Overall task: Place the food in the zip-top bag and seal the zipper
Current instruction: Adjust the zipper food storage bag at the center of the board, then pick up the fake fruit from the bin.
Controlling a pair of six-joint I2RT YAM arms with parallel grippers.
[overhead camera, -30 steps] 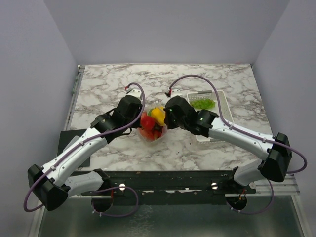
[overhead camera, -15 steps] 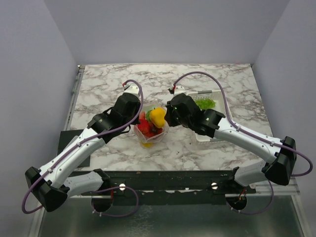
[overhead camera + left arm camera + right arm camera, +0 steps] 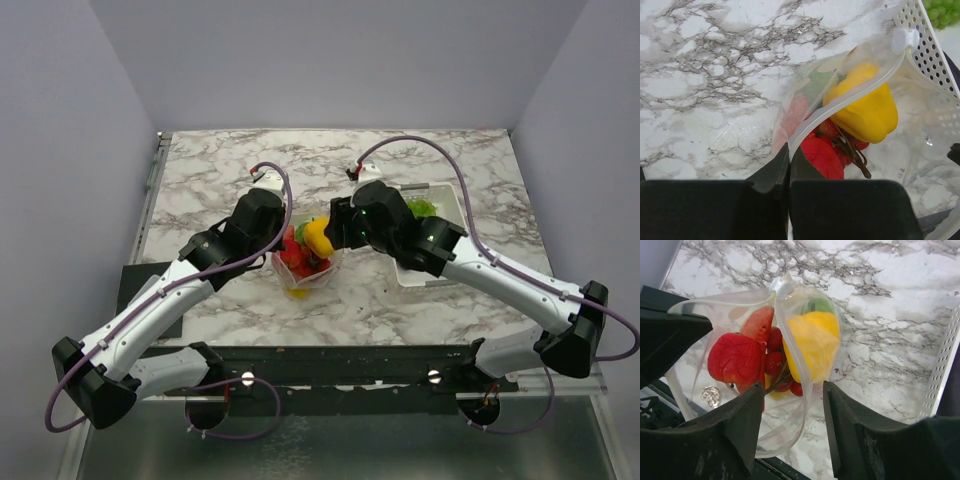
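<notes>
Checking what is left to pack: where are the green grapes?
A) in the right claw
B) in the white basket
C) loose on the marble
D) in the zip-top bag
B: the green grapes lie behind the perforated wall of the white basket, outside the zip-top bag.

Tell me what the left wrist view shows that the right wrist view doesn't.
Only the left wrist view: green grapes lying in the basket.

Only the right wrist view: the right claw standing open, one finger on each side of the bag.

Both: the clear bag with its mouth open, the yellow fruit and red fruit inside it, the basket's perforated wall and the marble table.
</notes>
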